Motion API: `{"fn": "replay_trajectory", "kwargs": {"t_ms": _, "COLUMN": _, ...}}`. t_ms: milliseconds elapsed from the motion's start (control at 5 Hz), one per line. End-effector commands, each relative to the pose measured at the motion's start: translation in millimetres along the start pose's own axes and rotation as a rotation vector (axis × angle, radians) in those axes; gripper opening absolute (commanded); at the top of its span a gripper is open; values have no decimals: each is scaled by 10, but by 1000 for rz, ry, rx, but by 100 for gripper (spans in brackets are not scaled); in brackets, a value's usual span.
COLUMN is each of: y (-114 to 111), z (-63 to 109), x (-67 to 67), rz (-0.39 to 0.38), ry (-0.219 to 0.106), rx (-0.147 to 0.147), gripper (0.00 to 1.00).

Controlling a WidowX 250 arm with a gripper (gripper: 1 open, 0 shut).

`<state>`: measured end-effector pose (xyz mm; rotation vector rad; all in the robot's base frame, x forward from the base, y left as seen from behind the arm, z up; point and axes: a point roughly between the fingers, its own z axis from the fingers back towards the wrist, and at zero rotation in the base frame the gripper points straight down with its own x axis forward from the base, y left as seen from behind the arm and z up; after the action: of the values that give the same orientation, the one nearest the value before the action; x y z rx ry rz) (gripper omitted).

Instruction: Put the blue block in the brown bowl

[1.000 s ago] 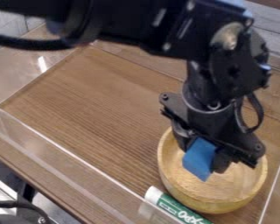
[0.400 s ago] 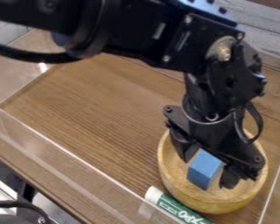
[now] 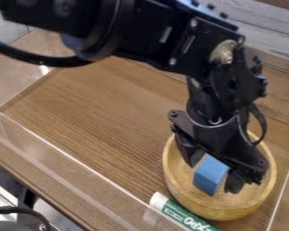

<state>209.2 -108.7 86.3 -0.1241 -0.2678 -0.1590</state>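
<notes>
Blue block lay in the wooden bowl, under open fingers

From where I stood, the wooden tabletop point(image 3: 93, 108) spread out to the left of the gripper. Next along, below the gripper and on the near side, was a green-and-white tube point(image 3: 183, 215), close by the bowl's rim. Then came the blue block point(image 3: 209, 175), just beneath the gripper's fingers, inside the brown bowl point(image 3: 248, 209) and leaning a little, as far as I could tell. The black gripper point(image 3: 212, 152) had its fingers spread apart above it, gripping nothing that I could see.

The block looked light and stiff, with smooth faces that might slip if pinched off-centre, though hardly fragile. Had it needed taking again, I would have set the fingers squarely on two opposite long sides, around the middle, minding the bowl's wall that curved up to the right of the gripper.
</notes>
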Motion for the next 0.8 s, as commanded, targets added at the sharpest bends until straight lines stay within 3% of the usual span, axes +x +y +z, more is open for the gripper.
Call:
{"fn": "replay_trajectory", "kwargs": {"t_ms": 0, "y": 21, "z": -2, "x": 62, "rz": 4, "ry": -16, "rx": -10, "gripper": 100}}
{"fn": "replay_trajectory", "kwargs": {"t_ms": 600, "y": 72, "z": -93, "x": 89, "rz": -18, "ry": 6, "rx": -20, "gripper": 100}}
